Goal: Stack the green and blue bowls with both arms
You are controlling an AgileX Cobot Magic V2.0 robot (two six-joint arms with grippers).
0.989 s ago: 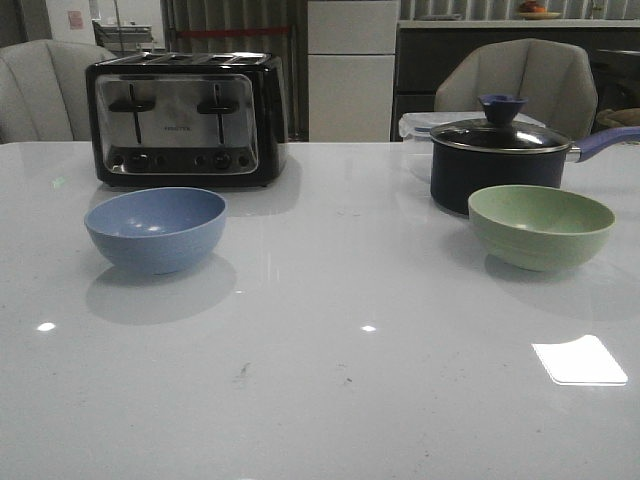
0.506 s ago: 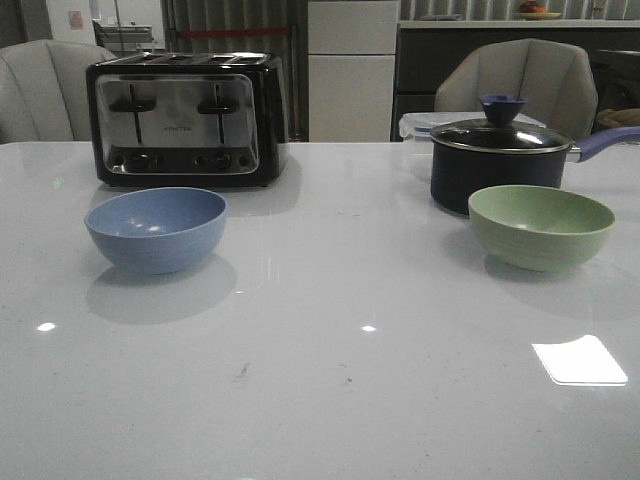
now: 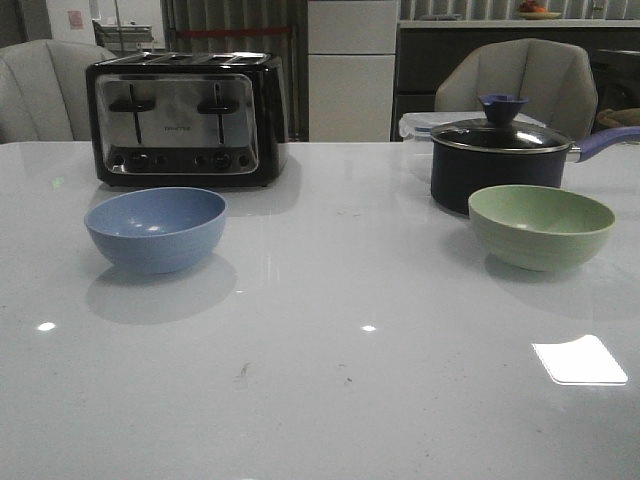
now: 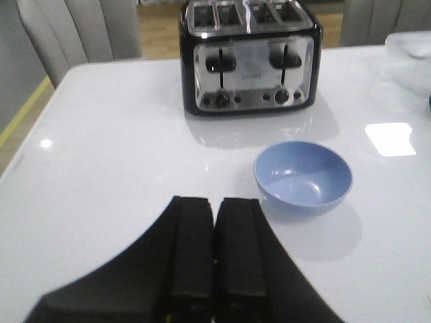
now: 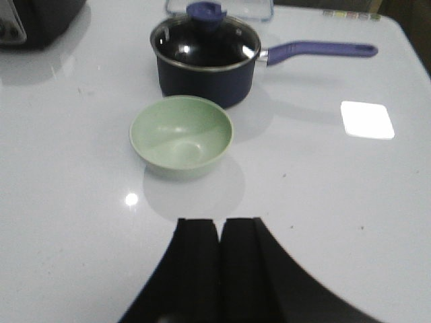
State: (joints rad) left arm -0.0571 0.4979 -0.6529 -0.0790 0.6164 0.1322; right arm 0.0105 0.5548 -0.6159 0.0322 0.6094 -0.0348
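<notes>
The table is viewed low from the front, while each bowl is seen from above, beyond closed fingers, by a wrist camera.

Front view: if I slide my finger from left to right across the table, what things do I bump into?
Toaster → blue bowl → saucepan → green bowl.
</notes>
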